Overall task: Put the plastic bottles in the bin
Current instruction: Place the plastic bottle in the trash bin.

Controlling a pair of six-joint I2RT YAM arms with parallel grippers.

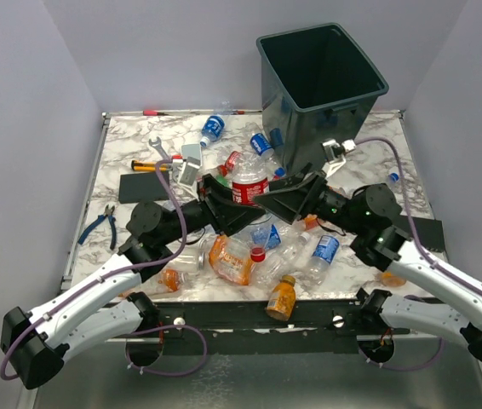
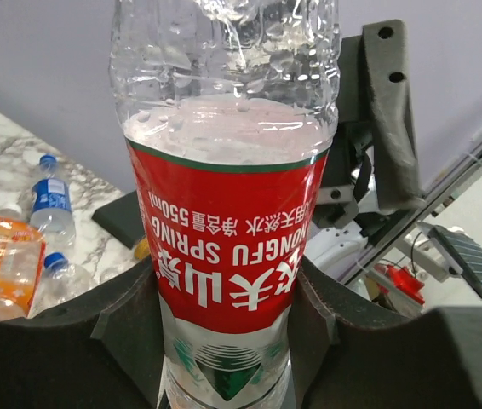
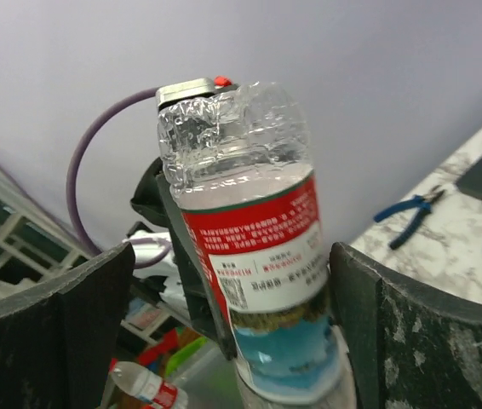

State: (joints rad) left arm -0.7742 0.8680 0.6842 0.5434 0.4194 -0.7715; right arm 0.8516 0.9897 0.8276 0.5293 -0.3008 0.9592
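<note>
Marble table (image 1: 123, 136), left claw (image 2: 224, 319) gripping red-label bottle (image 2: 228, 230), lower end visible

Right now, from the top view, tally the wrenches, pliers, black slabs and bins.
Wrench: 1
Pliers: 1
Black slabs: 2
Bin: 1
Total: 5
</note>
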